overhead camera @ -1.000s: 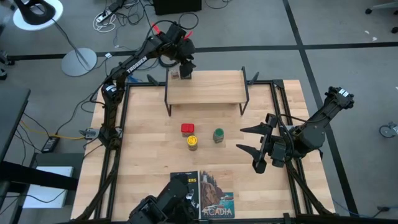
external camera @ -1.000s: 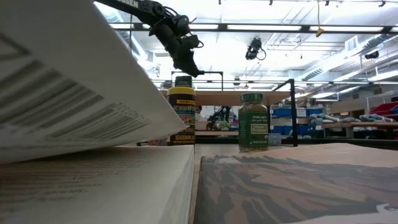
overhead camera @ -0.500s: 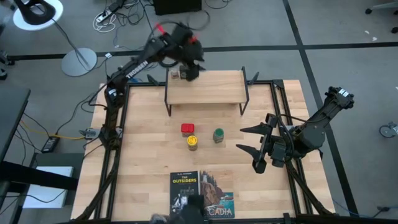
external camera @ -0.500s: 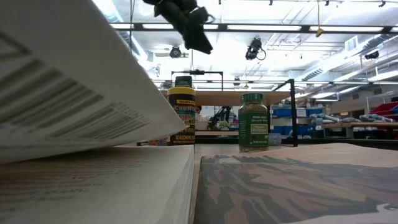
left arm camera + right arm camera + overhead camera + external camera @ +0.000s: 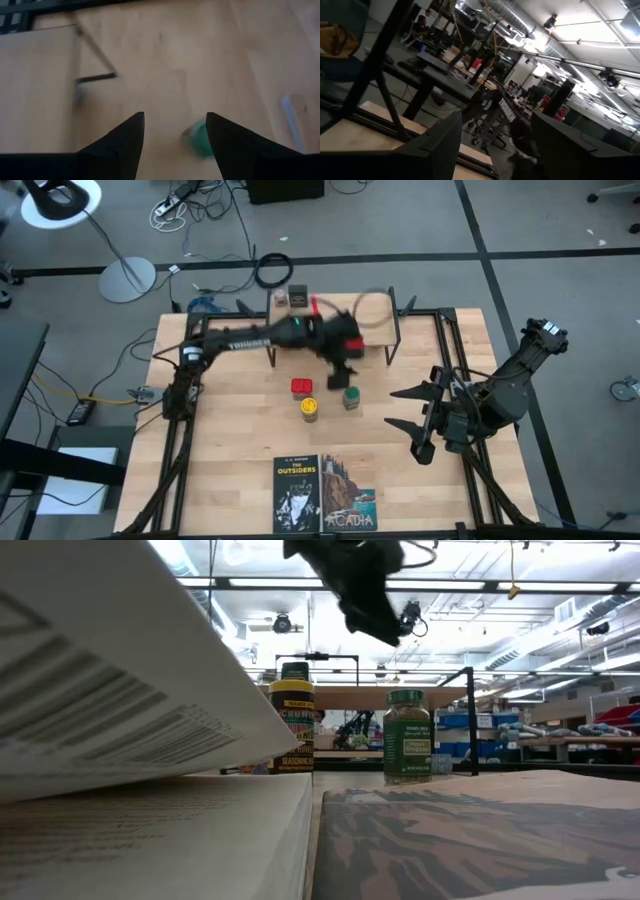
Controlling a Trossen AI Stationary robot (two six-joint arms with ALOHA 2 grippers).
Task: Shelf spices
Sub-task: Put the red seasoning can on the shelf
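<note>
Green-lidded round jar (image 5: pixel 351 397) lies below our left gripper (image 5: pixel 345 379), jaws spread for pickup; right gripper (image 5: pixel 408 421) waits, spread.

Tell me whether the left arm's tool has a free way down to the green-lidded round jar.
Probably yes: the left tool hangs open just above the green-lidded round jar, with nothing between them.

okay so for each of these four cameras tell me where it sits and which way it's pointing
High: overhead, looking straight down; both arms, shelf, books show.
Low: at tabletop height behind the books, facing the shelf; left end effector overhead.
Left wrist: looks down past open fingers at the green-lidded jar.
Right wrist: faces the room; own fingers show.
Shared: the jar appears in high, low, left wrist.
</note>
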